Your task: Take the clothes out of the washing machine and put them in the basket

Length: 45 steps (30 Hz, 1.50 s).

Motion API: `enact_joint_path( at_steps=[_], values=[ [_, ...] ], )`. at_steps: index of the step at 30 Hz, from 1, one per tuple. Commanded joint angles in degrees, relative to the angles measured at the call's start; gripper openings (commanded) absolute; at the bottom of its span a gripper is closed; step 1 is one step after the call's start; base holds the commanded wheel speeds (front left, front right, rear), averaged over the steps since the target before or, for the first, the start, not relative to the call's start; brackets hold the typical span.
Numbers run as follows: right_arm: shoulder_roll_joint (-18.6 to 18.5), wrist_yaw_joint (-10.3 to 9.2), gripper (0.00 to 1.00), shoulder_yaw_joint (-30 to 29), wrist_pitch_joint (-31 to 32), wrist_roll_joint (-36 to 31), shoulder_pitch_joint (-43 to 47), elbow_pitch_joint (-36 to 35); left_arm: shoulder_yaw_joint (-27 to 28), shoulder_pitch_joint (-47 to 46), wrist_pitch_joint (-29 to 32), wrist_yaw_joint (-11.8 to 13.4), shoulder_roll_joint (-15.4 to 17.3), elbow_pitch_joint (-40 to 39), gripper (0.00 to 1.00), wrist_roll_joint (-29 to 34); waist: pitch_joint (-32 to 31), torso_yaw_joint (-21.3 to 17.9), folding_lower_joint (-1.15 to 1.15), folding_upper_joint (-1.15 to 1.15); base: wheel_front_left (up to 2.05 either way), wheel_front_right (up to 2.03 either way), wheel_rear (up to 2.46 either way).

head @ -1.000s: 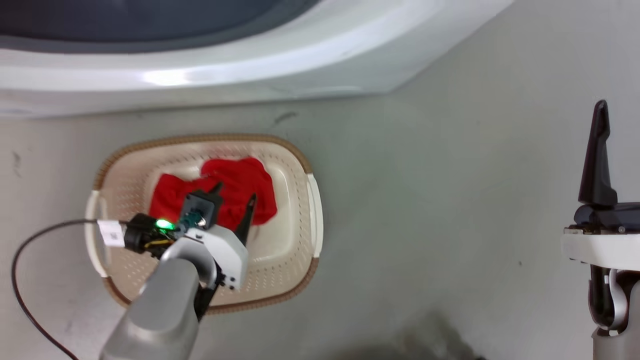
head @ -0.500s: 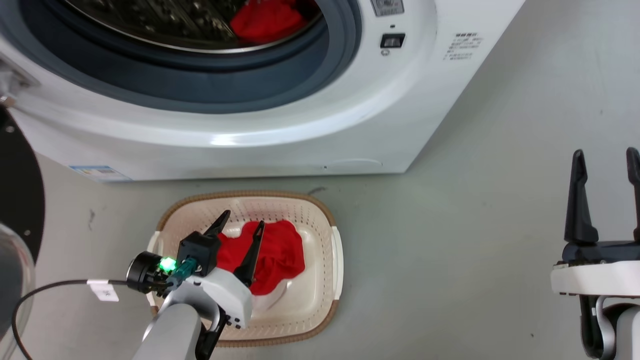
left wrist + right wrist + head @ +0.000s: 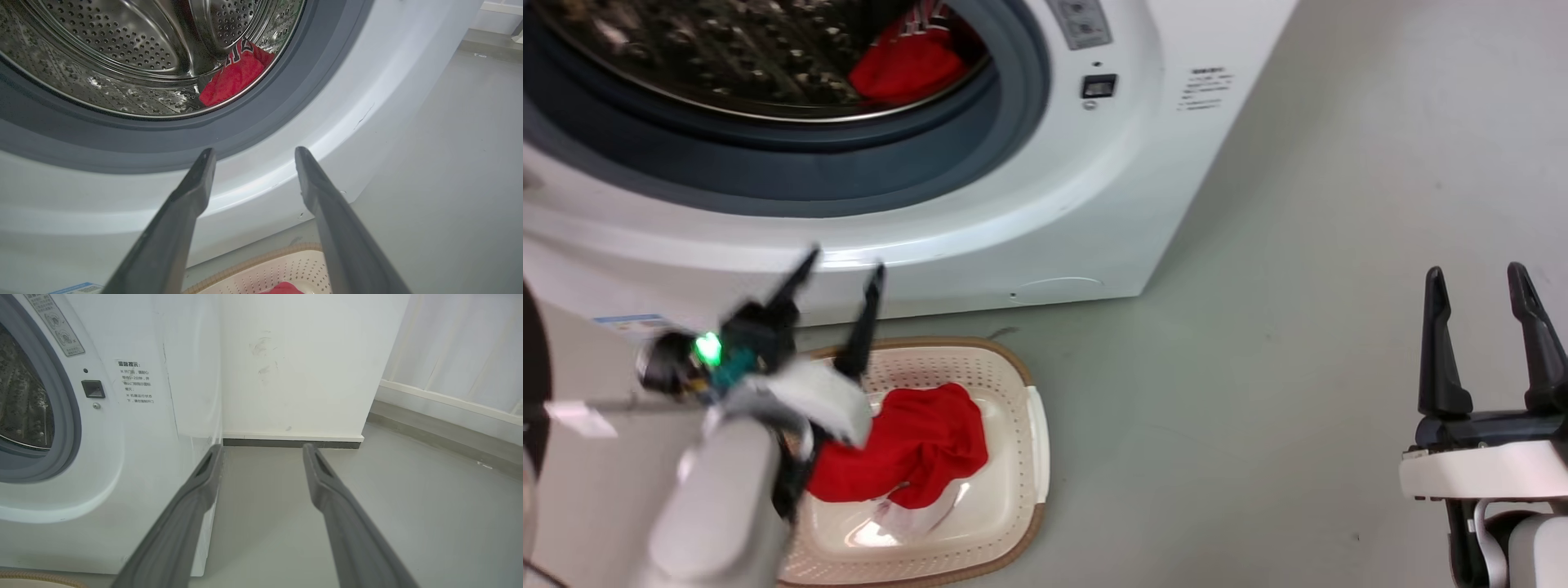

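A red garment (image 3: pixel 907 445) lies crumpled in the cream basket (image 3: pixel 1013 392) on the floor before the white washing machine (image 3: pixel 1045 196). Another red garment with dark lettering (image 3: pixel 907 65) rests at the drum's lower right, seen too in the left wrist view (image 3: pixel 235 75). My left gripper (image 3: pixel 843 263) hovers open and empty above the basket's far rim, fingers aimed at the machine's porthole (image 3: pixel 250 153). The basket's rim (image 3: pixel 261 261) peeks in at the bottom of that view. My right gripper (image 3: pixel 1478 278) stands open and empty at the far right, over bare floor (image 3: pixel 262 447).
The machine's door latch (image 3: pixel 1098 85) and a printed label (image 3: pixel 1205 88) sit right of the porthole. A white wall with dark skirting (image 3: pixel 292 443) stands beyond the machine. Grey floor (image 3: pixel 1258 367) stretches between basket and right arm.
My left gripper has risen off the red garment in the basket and now points at the machine's opening. The head camera has tilted up, bringing the drum into sight.
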Motion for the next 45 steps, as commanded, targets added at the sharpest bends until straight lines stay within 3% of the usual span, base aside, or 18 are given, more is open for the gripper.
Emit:
enact_joint_path(
  at_steps=[1, 9, 16, 17, 24, 32, 43, 44, 45],
  values=[
    [0.00, -0.04, 1.00, 0.25, -0.12, 0.42, -0.03, 0.04, -0.05, -3.02, 0.71, -0.05, 1.04, 0.11, 1.00, -0.43, 1.15, -1.49, 0.01, 0.00, 0.00, 0.00, 0.00],
    [0.00, -0.05, 1.00, 1.93, -0.12, 2.58, -2.25, -0.69, -3.31, -20.38, 13.46, -0.06, 7.04, 2.32, 1.00, -7.21, 7.84, -7.08, 0.01, 0.00, 0.00, 0.00, 0.00],
    [0.02, -0.04, 1.00, 3.21, -0.12, 5.55, -4.45, -0.86, -6.13, -37.50, 25.24, -0.07, 13.04, 10.59, 1.00, -9.97, 14.99, -11.76, 0.01, 0.00, 0.00, 0.00, 0.00],
    [0.04, -0.04, 1.00, 4.00, -0.12, 7.03, -5.32, -0.86, -7.15, -43.61, 29.16, -0.07, 15.28, 13.09, 1.00, -10.97, 17.86, -13.97, 0.01, 0.00, 0.00, 0.00, 0.00],
    [0.06, -0.04, 1.00, 6.52, -0.12, 10.23, -6.17, -0.80, -11.59, -54.98, 36.43, -0.08, 20.22, 15.97, 1.00, -12.73, 23.29, -18.35, 0.01, 0.00, 0.00, 0.00, 0.00],
    [0.06, -0.04, 1.00, 9.28, -0.12, 12.55, -6.14, -1.71, -10.20, -63.12, 43.11, 1.13, 20.77, 22.11, 1.00, -14.39, 27.09, -21.40, 0.01, 0.00, 0.00, 0.00, 0.00],
    [0.05, -0.04, 1.00, 8.79, -0.12, 12.78, -4.56, -2.50, -12.62, -66.71, 47.68, 0.93, 20.24, 27.86, 1.00, -13.56, 28.79, -21.02, 0.01, 0.00, 0.00, 0.00, 0.00],
    [0.05, -0.04, 1.00, 8.76, -0.12, 12.76, -4.60, -2.57, -12.88, -66.92, 47.86, 0.81, 20.20, 28.18, 0.69, -13.56, 28.88, -20.96, 0.01, 0.00, 0.00, 0.00, 0.00],
    [0.05, -0.04, 1.00, 8.72, -0.12, 12.76, -4.68, -2.66, -12.98, -67.17, 48.03, 0.74, 20.08, 28.49, 0.00, -13.76, 29.00, -20.88, 0.01, 0.00, 0.00, 0.00, 0.00]
  ],
)
